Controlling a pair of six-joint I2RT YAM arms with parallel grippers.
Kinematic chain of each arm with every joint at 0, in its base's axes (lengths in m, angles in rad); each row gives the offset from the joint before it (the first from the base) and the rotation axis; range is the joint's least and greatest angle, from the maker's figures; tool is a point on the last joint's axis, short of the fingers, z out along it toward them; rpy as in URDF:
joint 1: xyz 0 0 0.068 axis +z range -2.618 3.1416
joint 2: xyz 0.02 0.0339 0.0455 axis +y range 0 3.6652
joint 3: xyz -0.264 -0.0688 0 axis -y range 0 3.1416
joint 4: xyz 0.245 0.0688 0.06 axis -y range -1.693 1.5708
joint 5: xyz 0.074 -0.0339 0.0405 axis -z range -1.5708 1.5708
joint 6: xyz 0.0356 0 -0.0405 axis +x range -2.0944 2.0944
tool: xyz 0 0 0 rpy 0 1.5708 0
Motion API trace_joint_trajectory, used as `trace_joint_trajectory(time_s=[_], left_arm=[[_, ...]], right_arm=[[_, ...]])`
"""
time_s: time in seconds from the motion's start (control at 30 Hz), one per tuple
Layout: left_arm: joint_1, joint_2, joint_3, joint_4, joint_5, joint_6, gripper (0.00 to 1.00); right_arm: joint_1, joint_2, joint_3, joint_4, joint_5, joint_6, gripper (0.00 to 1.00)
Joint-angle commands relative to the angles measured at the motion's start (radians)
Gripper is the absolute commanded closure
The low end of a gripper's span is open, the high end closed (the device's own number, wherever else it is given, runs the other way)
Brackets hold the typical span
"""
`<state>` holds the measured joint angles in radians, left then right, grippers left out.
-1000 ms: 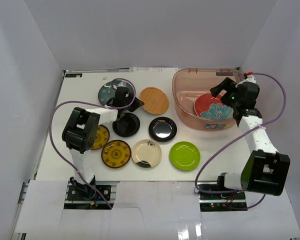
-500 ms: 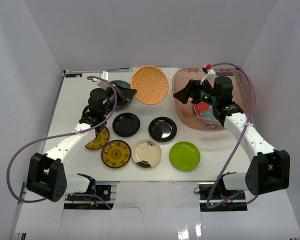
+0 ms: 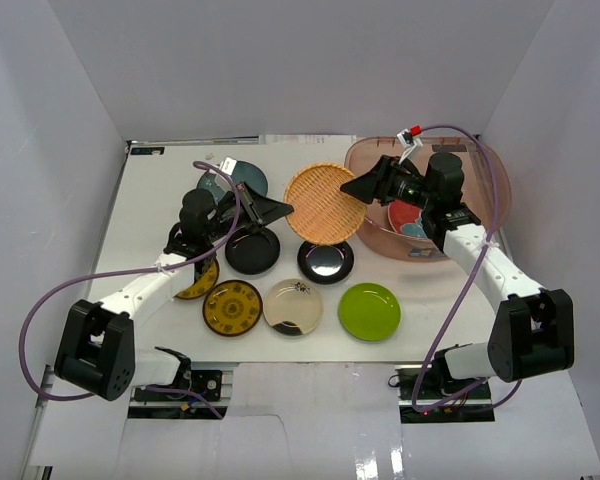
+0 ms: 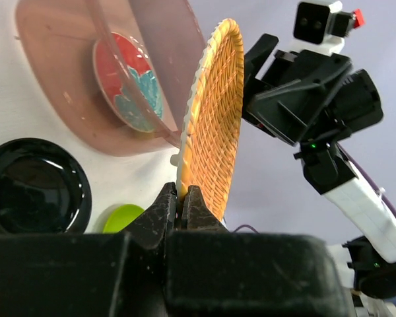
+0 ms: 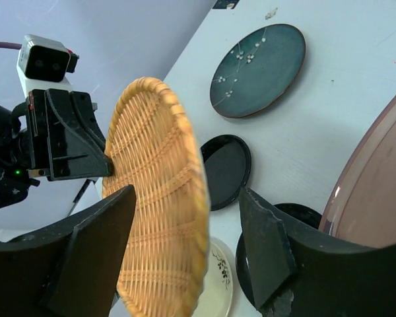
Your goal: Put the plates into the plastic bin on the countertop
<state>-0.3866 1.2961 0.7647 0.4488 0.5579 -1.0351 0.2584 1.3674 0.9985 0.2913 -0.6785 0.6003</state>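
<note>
**Top view.** The woven plate (image 3: 325, 203) hangs tilted above the white countertop (image 3: 150, 210) at frame centre, just left of the plastic bin (image 3: 380, 238) at upper right. The left gripper (image 3: 285, 208) meets the plate's left edge. The right gripper (image 3: 352, 187) meets its upper right edge, over the bin's left rim. A red floral plate (image 3: 405, 212) lies inside the bin. On the countertop lie:
- a teal plate (image 3: 225, 180), partly hidden by the left arm
- a matte black plate (image 3: 252, 252)
- a glossy black plate (image 3: 326, 262)
- a cream plate (image 3: 293, 305)
- a lime green plate (image 3: 369, 311)
- two yellow-brown plates (image 3: 232, 307)

**Left wrist view.** This view shows the grip. The left gripper (image 4: 185, 193) is pinched tight on the lower rim of the woven plate (image 4: 214, 125), which stands nearly on edge. The right gripper's body appears behind the plate at upper right, its fingertips hidden. The red floral plate (image 4: 129, 82) shows through the bin's wall (image 4: 53, 66) at upper left.

**Right wrist view.** The right gripper (image 5: 185, 195) has its jaws well apart, with the rim of the woven plate (image 5: 158, 224) between them. A clear gap separates the rim from the finger at frame right. Contact with the other finger cannot be told, since the plate is blurred. The left gripper (image 5: 109, 168) clamps the far rim at frame left. The teal plate (image 5: 257, 69) lies unobstructed at the top.
</note>
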Motion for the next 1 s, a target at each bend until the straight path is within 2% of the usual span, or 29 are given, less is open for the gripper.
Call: trace_joint_trajectory(time_s=[0.0, 0.03, 0.1, 0.13, 0.17, 0.23, 0.27, 0.3, 0.37, 0.4, 0.43, 0.5, 0.57, 0.67, 0.8, 0.97], left_arm=[[0.0, -0.023, 0.024, 0.116, 0.082, -0.037, 1.0], [0.0, -0.021, 0.028, 0.114, 0.089, -0.039, 1.0], [0.0, -0.018, 0.042, 0.097, 0.097, -0.04, 0.97], [0.0, -0.02, 0.047, 0.081, 0.096, -0.03, 0.91], [0.0, -0.027, 0.057, 0.061, 0.089, -0.017, 0.84], [0.0, -0.041, 0.077, -0.051, 0.042, 0.055, 0.64], [0.0, -0.05, 0.091, -0.108, 0.012, 0.093, 0.48], [0.0, -0.076, 0.122, -0.239, -0.06, 0.131, 0.42], [0.0, -0.11, 0.139, -0.367, -0.155, 0.251, 0.32], [0.0, -0.153, 0.14, -0.492, -0.214, 0.283, 0.3], [0.0, -0.176, 0.134, -0.548, -0.333, 0.332, 0.28], [0.006, -0.254, 0.092, -0.671, -0.509, 0.365, 0.23], [0.018, -0.316, 0.047, -0.751, -0.616, 0.379, 0.17], [0.049, -0.42, -0.037, -0.823, -0.71, 0.373, 0.15], [0.095, -0.503, -0.136, -0.864, -0.768, 0.331, 0.23], [0.277, -0.502, -0.22, -0.881, -0.656, 0.271, 0.21]], right_arm=[[-0.007, 0.002, 0.006, 0.069, -0.035, 0.039, 0.3], [-0.007, 0.002, 0.009, 0.068, -0.045, 0.039, 0.4], [-0.011, 0.004, 0.018, 0.068, -0.056, 0.053, 0.68], [-0.013, -0.004, 0.023, 0.068, -0.053, 0.056, 0.87], [-0.025, -0.011, 0.026, 0.068, -0.044, 0.061, 0.92], [-0.048, -0.043, 0.029, 0.069, -0.009, 0.082, 0.92], [-0.089, -0.056, 0.032, 0.069, 0.0, 0.087, 0.92], [-0.116, -0.08, 0.034, 0.069, 0.011, 0.108, 0.92], [-0.221, -0.1, 0.031, 0.069, 0.028, 0.131, 0.92], [-0.258, -0.122, 0.019, 0.068, 0.034, 0.144, 0.92], [-0.312, -0.132, 0.009, 0.063, 0.066, 0.151, 0.92], [-0.424, -0.16, -0.035, 0.02, 0.158, 0.145, 0.92], [-0.502, -0.157, -0.079, -0.004, 0.232, 0.138, 0.92], [-0.536, -0.111, -0.096, -0.043, 0.348, 0.09, 0.92], [-0.538, -0.035, -0.095, -0.069, 0.453, 0.041, 0.92], [-0.538, 0.034, -0.1, -0.072, 0.51, 0.021, 0.89]])
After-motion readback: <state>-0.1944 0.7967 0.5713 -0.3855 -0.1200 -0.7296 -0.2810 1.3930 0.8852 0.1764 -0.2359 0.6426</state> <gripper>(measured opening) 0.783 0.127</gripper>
